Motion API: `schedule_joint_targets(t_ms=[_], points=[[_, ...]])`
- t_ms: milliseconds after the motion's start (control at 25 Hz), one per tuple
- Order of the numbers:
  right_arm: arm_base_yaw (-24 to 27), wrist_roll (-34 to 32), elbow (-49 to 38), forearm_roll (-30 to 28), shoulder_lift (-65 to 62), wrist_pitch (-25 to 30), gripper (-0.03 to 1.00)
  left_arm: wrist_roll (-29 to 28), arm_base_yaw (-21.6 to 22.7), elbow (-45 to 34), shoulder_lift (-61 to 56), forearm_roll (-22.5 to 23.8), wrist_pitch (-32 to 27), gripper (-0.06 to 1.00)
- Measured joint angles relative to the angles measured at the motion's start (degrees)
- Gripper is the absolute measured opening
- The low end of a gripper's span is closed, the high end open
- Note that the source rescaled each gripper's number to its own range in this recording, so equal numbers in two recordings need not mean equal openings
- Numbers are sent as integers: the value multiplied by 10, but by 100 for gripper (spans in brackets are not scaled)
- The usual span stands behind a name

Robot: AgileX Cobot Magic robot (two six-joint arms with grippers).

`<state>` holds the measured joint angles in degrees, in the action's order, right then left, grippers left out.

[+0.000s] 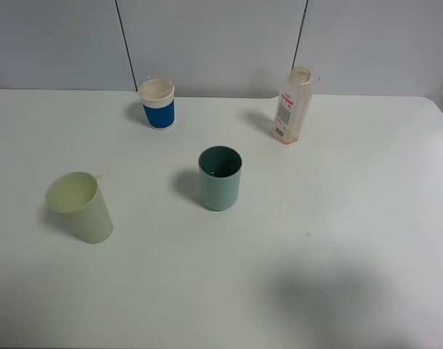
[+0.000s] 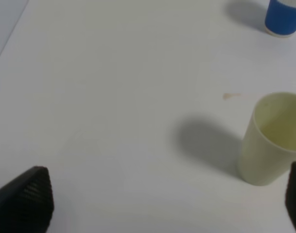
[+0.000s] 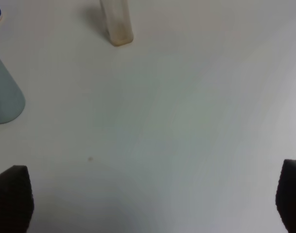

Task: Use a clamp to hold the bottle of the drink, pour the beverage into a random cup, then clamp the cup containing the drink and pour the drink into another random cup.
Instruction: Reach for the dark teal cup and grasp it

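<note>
At the near edge of the white table, both arms hang outside the high view; only the wrist views show them. The left gripper has its jaws set wide, nothing between them and nothing touched, with bare tabletop beneath. The right gripper likewise stands fully spread and empty above bare table. Just beyond the left gripper and to one side stands the pale yellow-green cup, upright and apart from the dark fingertips. At mid-table stands the teal tumbler, upright and well apart from every other vessel; its dark inside does not show whether the beverage is in it. Toward the far edge stand the blue cup on the left and the bottle on the right, upright, neck uncapped, with only a faint brownish tint in its body.

Judged from this layout, the first step is in hand: the bottle is not yet clamped. The next move calls for the right gripper, the nearer one, to travel forward to the bottle, straddle its squarish body below the neck, and close squarely before lifting toward the teal tumbler.
</note>
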<state>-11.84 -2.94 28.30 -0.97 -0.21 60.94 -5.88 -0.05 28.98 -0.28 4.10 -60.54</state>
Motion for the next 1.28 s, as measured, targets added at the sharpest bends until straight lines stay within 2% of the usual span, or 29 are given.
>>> schedule_joint_targets(t_ms=[440,960,1280], points=[[3,0,0,0,0,0,100,0,0,0,0,0,0,88],[137,0,0,0,0,0,100,0,0,0,0,0,0,88],[141,0,0,0,0,0,100,0,0,0,0,0,0,88]])
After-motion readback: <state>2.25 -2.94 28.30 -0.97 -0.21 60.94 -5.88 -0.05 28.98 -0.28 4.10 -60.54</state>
